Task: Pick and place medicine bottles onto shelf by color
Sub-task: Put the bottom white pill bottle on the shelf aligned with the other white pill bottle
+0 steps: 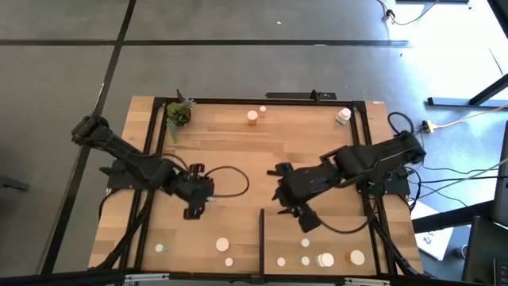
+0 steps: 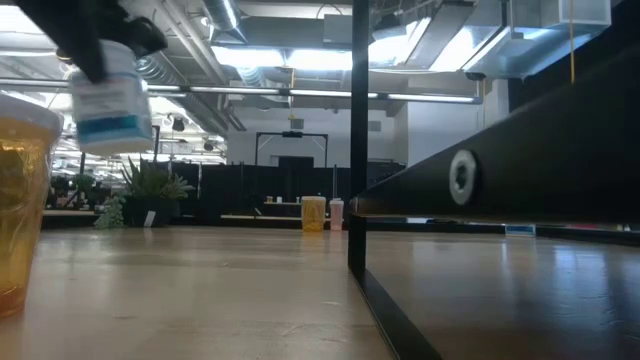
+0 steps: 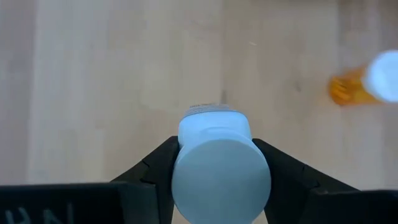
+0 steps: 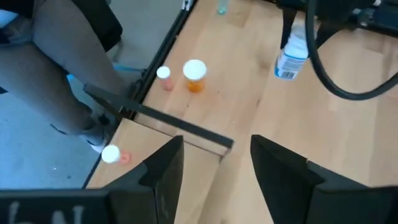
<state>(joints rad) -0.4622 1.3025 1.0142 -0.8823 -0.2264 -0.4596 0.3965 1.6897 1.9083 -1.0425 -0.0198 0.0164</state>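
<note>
My left gripper (image 1: 193,210) is shut on a white bottle with a blue label (image 2: 110,95), left of the middle of the table. The bottle also shows in the right wrist view (image 4: 291,55). My right gripper (image 1: 304,221) is open and empty, and hangs over the table just right of the far end of the thin black strip (image 1: 262,234) that edges the shelf (image 1: 333,238). Several small bottles stand on the shelf along the near edge, among them a white one (image 1: 325,259) and an amber one (image 1: 355,257). My left gripper pinches the white bottle's upper body, just under its cap (image 3: 186,134), between its two fingers. The fingers (image 3: 155,165) come from above and point down along the bottle. The bottle hangs below them, nearly upright, lifted clear of the table.
White-capped bottles stand near the front left (image 1: 222,245), (image 1: 160,248). An orange one, a pink one and a white one (image 1: 343,116) stand at the far edge, beside a small potted plant (image 1: 178,115). An amber bottle (image 2: 20,200) stands close to the low camera.
</note>
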